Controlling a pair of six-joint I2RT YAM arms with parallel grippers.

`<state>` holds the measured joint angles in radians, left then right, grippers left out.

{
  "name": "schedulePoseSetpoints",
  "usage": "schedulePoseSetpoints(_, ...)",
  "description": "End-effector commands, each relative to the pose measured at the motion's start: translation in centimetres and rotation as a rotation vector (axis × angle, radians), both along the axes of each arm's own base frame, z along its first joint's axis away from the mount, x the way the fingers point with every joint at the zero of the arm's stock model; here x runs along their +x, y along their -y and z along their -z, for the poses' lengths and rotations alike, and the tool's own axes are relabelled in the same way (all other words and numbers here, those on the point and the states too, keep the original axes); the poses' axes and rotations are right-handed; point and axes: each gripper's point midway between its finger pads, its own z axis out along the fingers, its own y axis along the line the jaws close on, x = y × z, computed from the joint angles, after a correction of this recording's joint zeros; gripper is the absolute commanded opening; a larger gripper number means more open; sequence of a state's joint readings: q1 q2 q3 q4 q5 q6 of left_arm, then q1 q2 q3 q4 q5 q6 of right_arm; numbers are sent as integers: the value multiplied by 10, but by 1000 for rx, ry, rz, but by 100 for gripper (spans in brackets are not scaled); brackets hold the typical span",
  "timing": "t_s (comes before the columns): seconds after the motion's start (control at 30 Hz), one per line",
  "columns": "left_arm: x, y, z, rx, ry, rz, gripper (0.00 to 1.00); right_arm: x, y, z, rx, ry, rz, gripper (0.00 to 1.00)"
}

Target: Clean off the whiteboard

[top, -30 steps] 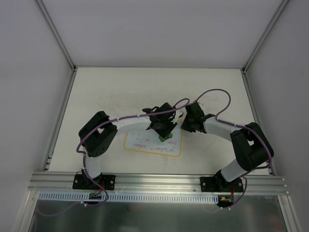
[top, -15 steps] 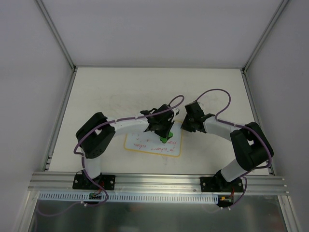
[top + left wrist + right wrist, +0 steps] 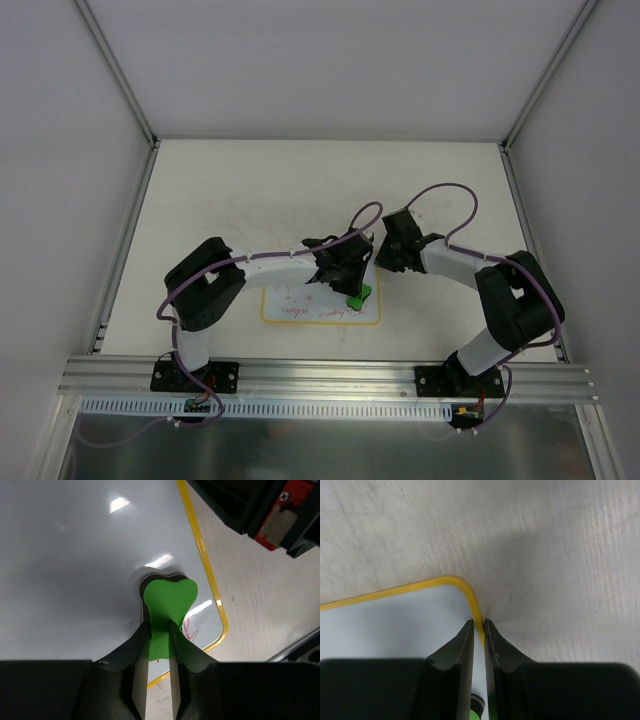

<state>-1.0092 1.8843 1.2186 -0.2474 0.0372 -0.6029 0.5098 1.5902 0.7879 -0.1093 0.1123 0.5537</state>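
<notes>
The whiteboard (image 3: 300,306) lies flat on the table near the arms, white with a yellow rim, and faint red writing shows along its near edge. My left gripper (image 3: 350,288) is shut on the green bone-shaped eraser (image 3: 359,297), which presses on the board near its right side. In the left wrist view the eraser (image 3: 170,597) sticks out past my left gripper (image 3: 159,626) onto the whiteboard (image 3: 75,555), with a red stroke beside it. My right gripper (image 3: 384,264) pinches the board's far right corner. In the right wrist view my right gripper (image 3: 478,622) straddles the whiteboard's (image 3: 395,625) yellow rim.
The scuffed white tabletop (image 3: 250,190) stretches behind the board. White walls with metal frame posts (image 3: 120,75) enclose it on three sides. An aluminium rail (image 3: 330,375) carries both arm bases along the near edge. Purple cables loop over both arms.
My left gripper tightened on the eraser and slid it toward the board's near right corner. Less red writing shows, and the board now lies squarer. The right gripper stayed on the corner.
</notes>
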Motion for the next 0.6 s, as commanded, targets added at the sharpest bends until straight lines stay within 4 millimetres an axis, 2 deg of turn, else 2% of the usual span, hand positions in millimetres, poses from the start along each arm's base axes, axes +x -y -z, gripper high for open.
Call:
schedulePoseSetpoints(0.0, -17, -27, 40, 156, -76, -104, 0, -56, 35, 51, -155, -244, 14, 15)
schedulePoseSetpoints(0.3, -3, -74, 36, 246, -46, -272, 0, -57, 36, 51, -162, -251, 14, 16)
schedulePoseSetpoints(0.4, 5, -85, 36, 248, -57, -303, 0, -55, 33, 48, -156, -240, -11, 22)
schedulePoseSetpoints(0.43, 7, -86, 37, 249, -60, -305, 0, -54, 34, 45, -155, -233, -18, 27)
schedulePoseSetpoints(0.5, 15, -84, 34, 244, -45, -302, 0, -55, 35, 36, -160, -220, -33, 32)
schedulePoseSetpoints(0.53, 17, -82, 33, 242, -39, -299, 0, -56, 36, 33, -168, -216, -59, 39)
schedulePoseSetpoints(0.57, 21, -78, 30, 233, -32, -295, 0, -63, 39, 30, -181, -234, -75, 41)
